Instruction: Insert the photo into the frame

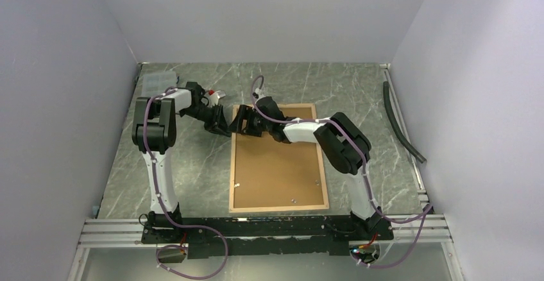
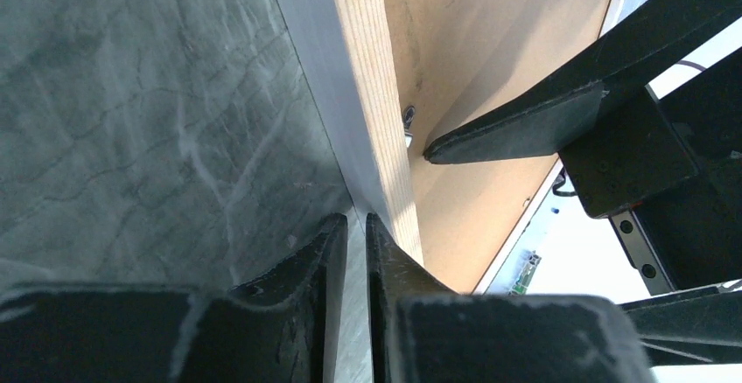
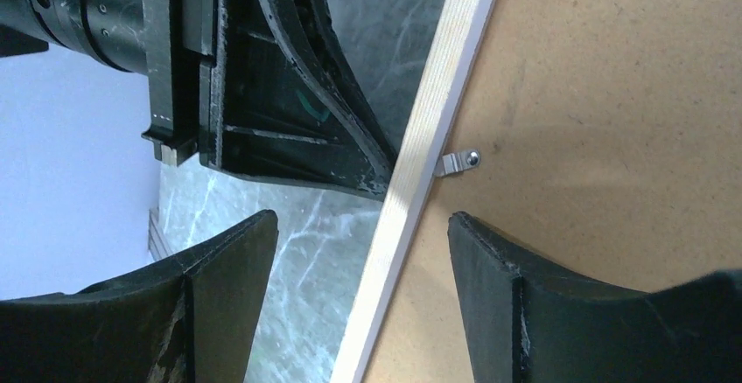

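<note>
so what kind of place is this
Probably a robot lab test cell: plain pale walls box in a marble-patterned table, with the left arm and right arm bolted to a metal rail.

The grey-green marbled table (image 1: 192, 172) carries a brown backing board (image 1: 279, 165) at its centre, a small metal clip (image 3: 458, 162) at the board's edge. A black hose (image 1: 401, 127) lies at 3 o'clock, a clear plastic tray (image 1: 158, 82) at 10 o'clock, and an aluminium rail (image 1: 109, 233) at 6 o'clock.
</note>
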Action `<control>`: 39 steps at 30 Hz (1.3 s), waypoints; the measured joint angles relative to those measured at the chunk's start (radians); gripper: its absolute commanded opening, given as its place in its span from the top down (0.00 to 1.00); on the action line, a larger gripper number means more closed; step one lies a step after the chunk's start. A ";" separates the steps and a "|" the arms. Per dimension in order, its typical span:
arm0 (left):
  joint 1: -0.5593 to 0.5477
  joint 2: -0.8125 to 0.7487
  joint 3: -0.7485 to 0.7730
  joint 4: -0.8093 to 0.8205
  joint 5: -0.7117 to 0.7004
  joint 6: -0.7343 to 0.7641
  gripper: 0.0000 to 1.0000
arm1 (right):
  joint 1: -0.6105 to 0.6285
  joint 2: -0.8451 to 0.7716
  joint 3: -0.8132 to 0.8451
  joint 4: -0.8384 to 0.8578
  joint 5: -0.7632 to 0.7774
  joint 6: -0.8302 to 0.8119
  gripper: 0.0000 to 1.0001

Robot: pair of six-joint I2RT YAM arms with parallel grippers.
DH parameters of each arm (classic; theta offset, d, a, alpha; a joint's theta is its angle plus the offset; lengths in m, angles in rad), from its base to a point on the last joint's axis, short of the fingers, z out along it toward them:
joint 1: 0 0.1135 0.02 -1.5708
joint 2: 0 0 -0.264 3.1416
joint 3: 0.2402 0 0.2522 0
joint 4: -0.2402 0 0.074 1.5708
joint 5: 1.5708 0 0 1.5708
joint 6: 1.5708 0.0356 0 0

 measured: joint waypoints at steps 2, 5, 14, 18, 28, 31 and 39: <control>-0.002 0.005 0.005 0.003 0.000 -0.006 0.83 | 0.000 0.013 0.011 0.011 -0.001 0.010 0.26; -0.002 0.010 0.005 0.008 0.002 -0.013 0.84 | -0.002 0.034 0.031 0.028 -0.002 0.023 0.27; -0.002 0.013 0.005 0.010 0.006 -0.014 0.86 | -0.006 0.065 0.063 0.045 0.000 0.043 0.28; -0.003 0.014 0.005 0.011 0.006 -0.014 0.86 | -0.007 0.075 0.076 0.044 0.000 0.043 0.29; -0.003 0.013 0.005 0.013 0.006 -0.013 0.87 | -0.009 0.086 0.092 0.044 -0.008 0.043 0.27; -0.002 0.013 0.005 0.009 0.006 -0.009 0.87 | -0.011 0.084 0.091 0.048 -0.017 0.043 0.24; 0.022 -0.020 -0.011 -0.035 -0.029 0.056 0.85 | -0.074 -0.112 -0.035 -0.022 -0.057 0.021 0.11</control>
